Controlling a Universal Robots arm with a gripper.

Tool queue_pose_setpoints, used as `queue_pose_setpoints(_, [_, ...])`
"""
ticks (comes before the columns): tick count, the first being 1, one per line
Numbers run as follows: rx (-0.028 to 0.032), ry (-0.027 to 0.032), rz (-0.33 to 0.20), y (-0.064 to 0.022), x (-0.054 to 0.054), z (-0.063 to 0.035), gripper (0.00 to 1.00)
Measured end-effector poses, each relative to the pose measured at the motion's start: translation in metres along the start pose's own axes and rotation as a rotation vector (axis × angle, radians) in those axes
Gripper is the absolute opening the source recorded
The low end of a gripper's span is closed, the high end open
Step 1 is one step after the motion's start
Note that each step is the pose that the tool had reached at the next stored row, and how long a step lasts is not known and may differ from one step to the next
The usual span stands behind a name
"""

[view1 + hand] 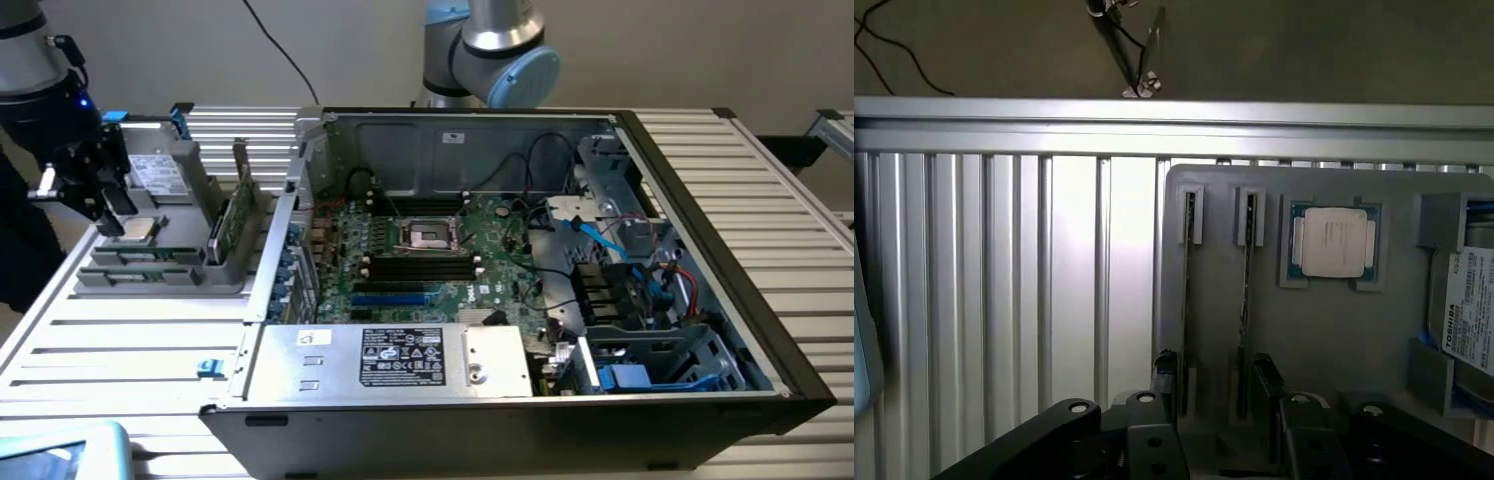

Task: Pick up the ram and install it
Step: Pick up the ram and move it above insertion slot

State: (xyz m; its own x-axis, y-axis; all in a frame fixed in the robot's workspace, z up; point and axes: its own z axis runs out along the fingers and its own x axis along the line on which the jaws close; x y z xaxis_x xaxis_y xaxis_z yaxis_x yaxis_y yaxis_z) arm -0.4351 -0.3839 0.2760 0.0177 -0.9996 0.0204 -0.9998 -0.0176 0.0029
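Note:
Two ram sticks stand on edge in the slots of a grey holder [160,270] on the slatted table, at the exterior view's left. A green card [238,215] rises near the holder's side next to the computer case. In the wrist view the rams are thin dark edges, one [1246,300] beside the other [1187,300], in the holder [1334,350]. My gripper [114,205] hangs above the rams, beside the processor chip. Its black fingertips [1266,378] stand apart; the gripper [1216,380] is open and holds nothing.
A silver processor chip [1334,242] and a grey drive [1466,320] share the holder. The open computer case [694,200] fills the table's middle, with black memory slots [420,268] on its motherboard and a metal power-supply box [387,355] in front. An arm joint [487,50] stands behind the case.

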Motion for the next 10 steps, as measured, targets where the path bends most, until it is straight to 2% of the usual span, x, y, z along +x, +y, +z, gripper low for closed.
queue_pose_setpoints(5, [-0.0001,0.0,0.0,0.0,0.0,0.0003,0.43])
queue_pose_setpoints(7, [0.0039,-0.0001,0.0,0.0001,0.0001,0.003,0.43])
queue_pose_setpoints(10, [0.0065,-0.0001,0.0,0.0003,0.0,0.0085,0.43])
